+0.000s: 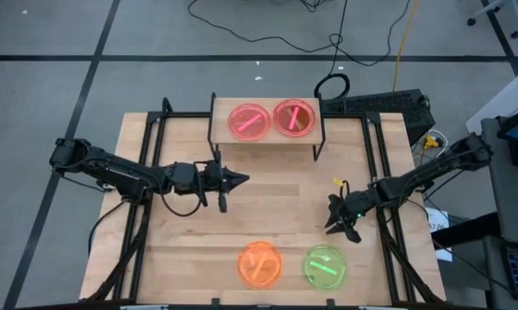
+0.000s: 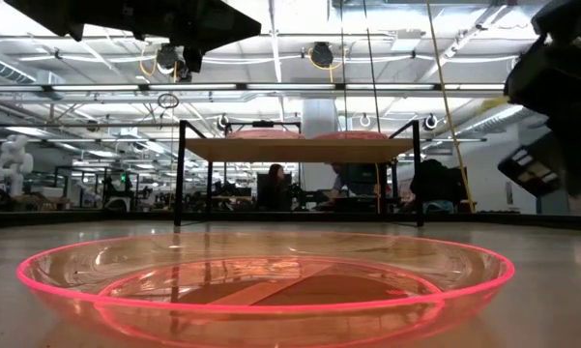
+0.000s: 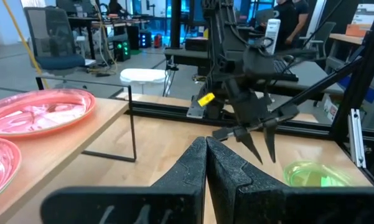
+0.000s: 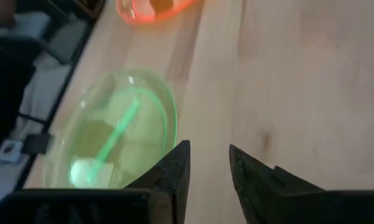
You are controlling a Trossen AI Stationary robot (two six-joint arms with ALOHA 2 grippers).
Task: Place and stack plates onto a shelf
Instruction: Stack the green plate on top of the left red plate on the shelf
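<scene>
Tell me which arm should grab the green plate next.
Right. The right gripper hangs low over bare table just beyond the green plate, fingers parted, plate in the left of its wrist view. The left gripper sits shut near the shelf, with the orange plate nearer it.

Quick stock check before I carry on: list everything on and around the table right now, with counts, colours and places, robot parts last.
pink plates: two, pink-red, side by side on the shelf
shelf: one, light wood on black legs, far middle of the table
orange plate: one, near edge, middle
green plate: one, near edge, beside the orange plate
table: one, light wood
cables: black and yellow, on the floor beyond the table
left gripper: jaws shut, empty, above mid-table before the shelf
right gripper: jaws apart, empty, low over bare table, just beyond the green plate
</scene>
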